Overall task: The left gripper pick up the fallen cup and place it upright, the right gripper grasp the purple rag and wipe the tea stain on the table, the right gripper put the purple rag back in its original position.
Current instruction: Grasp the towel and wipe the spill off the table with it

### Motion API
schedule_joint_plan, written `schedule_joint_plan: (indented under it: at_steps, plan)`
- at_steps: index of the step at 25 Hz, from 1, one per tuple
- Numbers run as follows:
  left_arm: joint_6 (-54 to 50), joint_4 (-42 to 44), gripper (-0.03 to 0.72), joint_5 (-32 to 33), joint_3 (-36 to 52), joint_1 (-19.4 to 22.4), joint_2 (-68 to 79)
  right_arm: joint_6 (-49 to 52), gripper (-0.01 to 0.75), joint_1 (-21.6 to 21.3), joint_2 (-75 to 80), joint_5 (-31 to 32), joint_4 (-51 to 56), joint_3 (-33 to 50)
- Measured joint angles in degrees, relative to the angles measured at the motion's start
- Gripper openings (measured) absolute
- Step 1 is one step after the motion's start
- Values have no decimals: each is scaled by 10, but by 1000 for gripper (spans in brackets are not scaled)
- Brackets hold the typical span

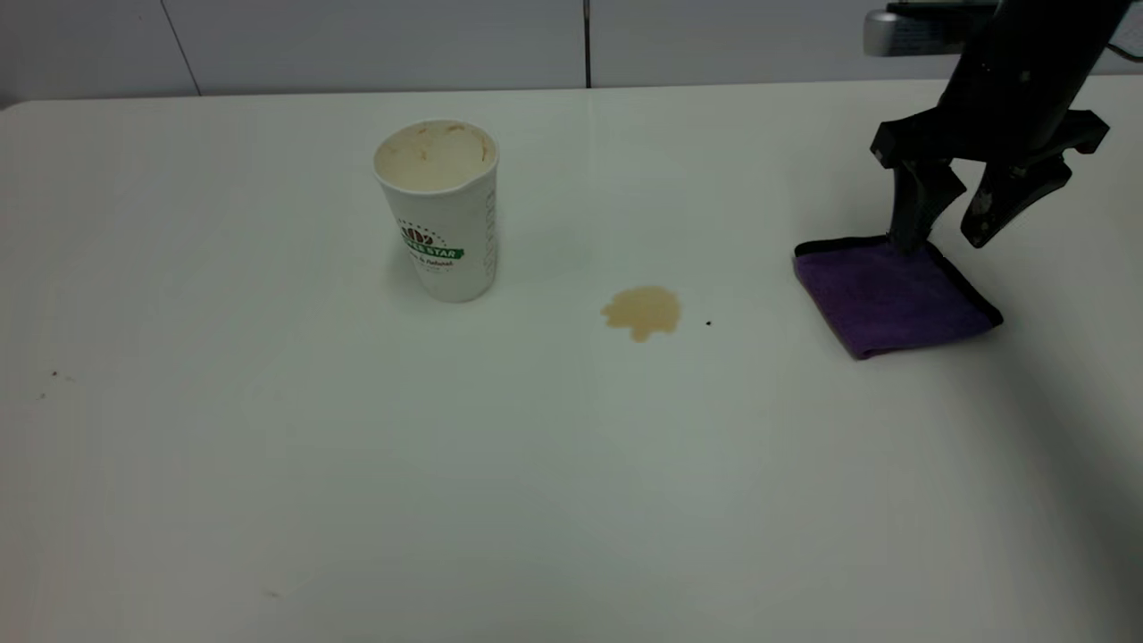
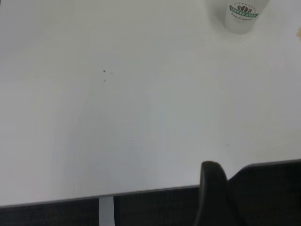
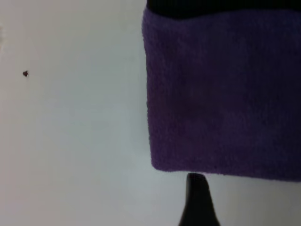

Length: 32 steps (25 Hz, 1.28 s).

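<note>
Your white surface (image 1: 268,464) fills nearly the whole exterior view, and its near half carries nothing but a few tiny dark specks toward your left. Moving farther in, you find the tea stain (image 1: 642,312), a small light-brown blotch near the middle, with one dark speck (image 1: 708,323) just beside it on the right. To the right of that, well apart from the blotch, the purple rag (image 1: 893,299) lies flat and folded, its black edging showing along the far and right sides. The right gripper (image 1: 946,234) hangs over the rag's far edge with its fingers spread: one finger (image 1: 913,210) hovers well above the far edge of the rag, the other finger (image 1: 1005,201) hangs just past the rag's far right corner, clear of the cloth. In the right wrist view the rag (image 3: 221,94) fills the upper right of the picture, with one dark fingertip (image 3: 197,202) just beyond its edge. Farther back on the left, the cup (image 1: 439,207) stands upright with its mouth open upward, its inside stained cream and its green banner facing you. Beyond the surface's far edge you see a pale panelled wall (image 1: 357,45). The left gripper (image 2: 214,188) shows only as a dark shape at the surface's edge in its own wrist view, far from the cup (image 2: 242,16); you cannot tell how its fingers stand.
</note>
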Motion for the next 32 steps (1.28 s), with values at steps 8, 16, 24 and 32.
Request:
schedule_joint_plan:
  at_steps: [8, 16, 24, 32]
  plan:
    - [-1, 0, 461, 0, 0, 0, 0, 5, 590, 31, 62, 1, -9, -56]
    - [-1, 0, 461, 0, 0, 0, 0, 44, 590, 36, 105, -23, -114, -57]
    - [-1, 0, 461, 0, 0, 0, 0, 66, 449, 37, 114, -37, -114, -58]
    - [-1, 0, 461, 0, 0, 0, 0, 52, 32, 37, 114, -49, -74, -58]
